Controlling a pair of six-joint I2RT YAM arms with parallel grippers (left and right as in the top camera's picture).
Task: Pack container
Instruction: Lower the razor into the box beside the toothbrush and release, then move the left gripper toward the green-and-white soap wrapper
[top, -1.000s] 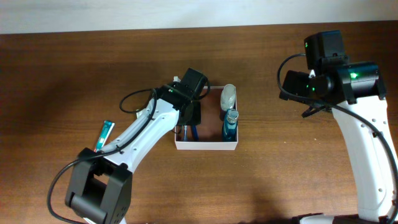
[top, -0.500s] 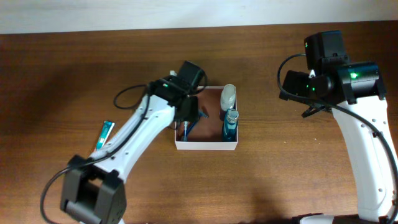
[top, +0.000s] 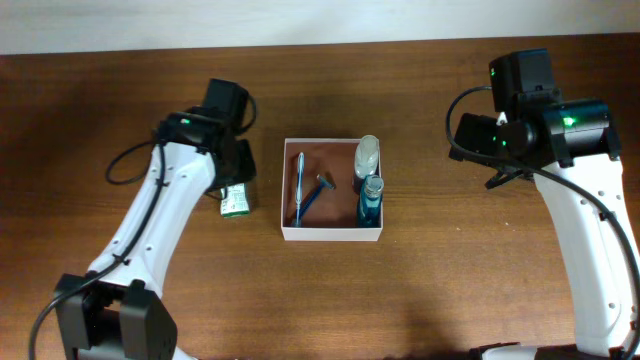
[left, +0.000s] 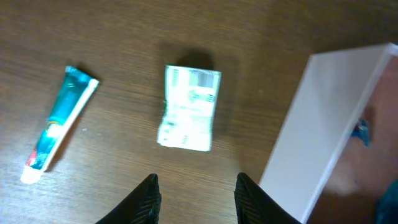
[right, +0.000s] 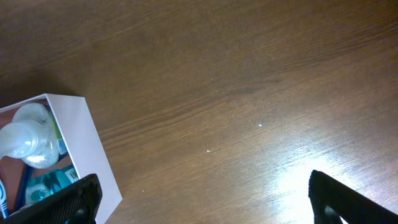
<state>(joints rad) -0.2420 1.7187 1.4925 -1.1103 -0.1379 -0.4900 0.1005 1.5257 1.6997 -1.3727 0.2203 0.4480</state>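
Note:
The container (top: 332, 234), a square white-walled box with a reddish-brown inside, sits mid-table. In it lie a blue toothbrush (top: 298, 190) and a blue razor (top: 320, 190), with a white bottle (top: 367, 155) and a blue bottle (top: 371, 202) at its right side. My left gripper (top: 237, 168) is open and empty, left of the container and just above a small green-white packet (top: 236, 201). In the left wrist view the jaws (left: 196, 196) frame bare table below the packet (left: 189, 107), with a teal toothpaste tube (left: 59, 124) to the left and the container wall (left: 323, 130) to the right. My right gripper (top: 482, 135) is open and empty, right of the container.
The right wrist view shows wide-open jaws (right: 205, 199) over bare wood, with the container corner (right: 93, 149) and the white bottle (right: 25, 134) at the lower left. The table's back edge runs along the top of the overhead view.
My left arm has swung left out of the container to above the packet, uncovering the toothbrush and razor inside. The right arm has not moved.

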